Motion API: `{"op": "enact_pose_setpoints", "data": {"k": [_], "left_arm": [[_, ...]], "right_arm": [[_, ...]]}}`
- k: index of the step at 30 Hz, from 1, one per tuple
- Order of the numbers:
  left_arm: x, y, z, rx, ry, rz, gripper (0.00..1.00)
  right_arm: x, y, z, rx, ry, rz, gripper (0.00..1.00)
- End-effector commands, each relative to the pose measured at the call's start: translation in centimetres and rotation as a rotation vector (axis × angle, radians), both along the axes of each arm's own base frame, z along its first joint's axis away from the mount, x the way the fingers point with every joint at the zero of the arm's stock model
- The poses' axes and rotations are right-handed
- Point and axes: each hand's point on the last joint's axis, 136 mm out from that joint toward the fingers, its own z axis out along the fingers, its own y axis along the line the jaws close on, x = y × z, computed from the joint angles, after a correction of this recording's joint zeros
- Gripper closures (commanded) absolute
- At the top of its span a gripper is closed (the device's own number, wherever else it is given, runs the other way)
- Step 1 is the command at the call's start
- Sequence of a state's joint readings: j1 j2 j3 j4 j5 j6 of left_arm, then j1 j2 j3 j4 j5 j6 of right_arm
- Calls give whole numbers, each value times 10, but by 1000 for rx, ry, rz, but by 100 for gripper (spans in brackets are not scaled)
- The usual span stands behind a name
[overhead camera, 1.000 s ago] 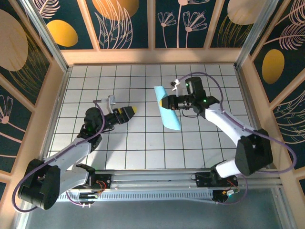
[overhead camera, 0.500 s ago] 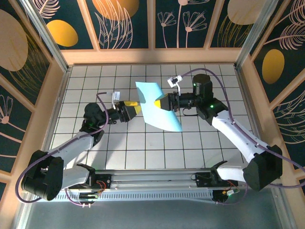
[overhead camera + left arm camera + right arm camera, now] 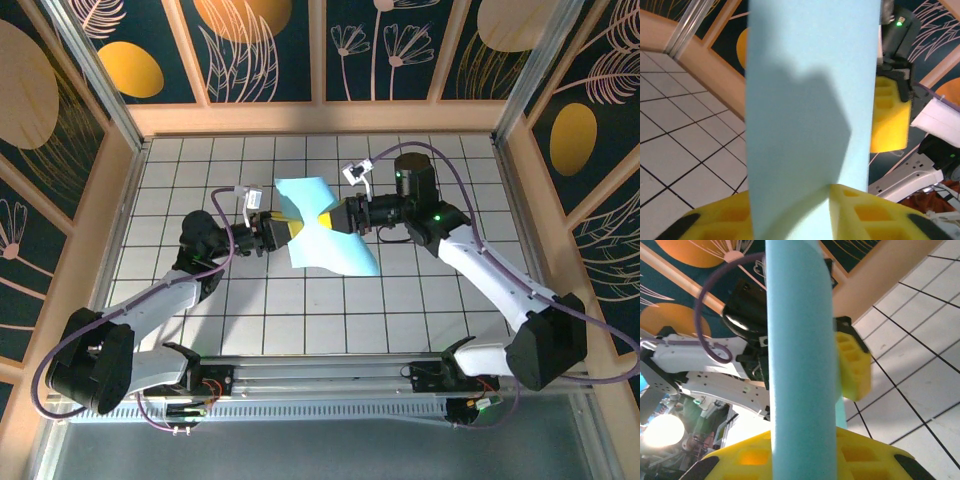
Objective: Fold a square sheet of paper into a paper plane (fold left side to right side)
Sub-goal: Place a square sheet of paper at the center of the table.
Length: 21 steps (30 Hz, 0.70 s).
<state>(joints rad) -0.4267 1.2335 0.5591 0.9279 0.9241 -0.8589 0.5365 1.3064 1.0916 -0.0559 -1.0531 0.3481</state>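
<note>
The square sheet of paper [image 3: 338, 252] is light blue, pinched in at the middle, and held up off the tiled table between both arms. My left gripper [image 3: 291, 232] is shut on its left edge. In the left wrist view the sheet [image 3: 810, 100] stands upright, pinched between my yellow fingers [image 3: 875, 210]. My right gripper [image 3: 330, 218] is shut on the sheet from the right. In the right wrist view the paper [image 3: 800, 365] rises as a narrow curved band out of the closed jaws. The two grippers face each other, fingertips close together.
A white grid-tiled table [image 3: 300, 310] lies under the sheet, boxed in by wooden walls [image 3: 320, 118]. An aluminium rail [image 3: 330, 378] carries both arm bases at the near edge. Purple cables loop over each wrist.
My right gripper lifted the sheet and carried it left, and the paper spread wider. My left gripper reached right to it and closed on its left edge.
</note>
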Motion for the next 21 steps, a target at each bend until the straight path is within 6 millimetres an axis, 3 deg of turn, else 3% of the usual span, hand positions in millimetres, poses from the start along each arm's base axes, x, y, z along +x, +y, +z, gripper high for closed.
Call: {"op": "enact_pose_setpoints", "data": {"k": [1,4,7,9,14,17,21], "left_arm": [[-4,-1,12,3,-69,-16,81],[-3,-1,4,19,-50,-3,87],[-1,0,-6,33,-19,11,99],[4,0,-17,57,21,33,100],[22,-1,-79,201,238,87,100],[24,-4,-116,256,364,64,100],[29,-5,-155,331,466,64,100]], "right_arm": [[6,-2,-3,-30,-29,-26,77],[11,-5,-7,-49,-34,-50,74],[16,-7,-14,-75,-34,-79,68],[21,-10,-19,-96,-33,-109,61],[57,-37,-56,-221,21,-314,44],[76,-59,-85,-289,87,-443,40],[83,-75,-119,-345,154,-538,38]]}}
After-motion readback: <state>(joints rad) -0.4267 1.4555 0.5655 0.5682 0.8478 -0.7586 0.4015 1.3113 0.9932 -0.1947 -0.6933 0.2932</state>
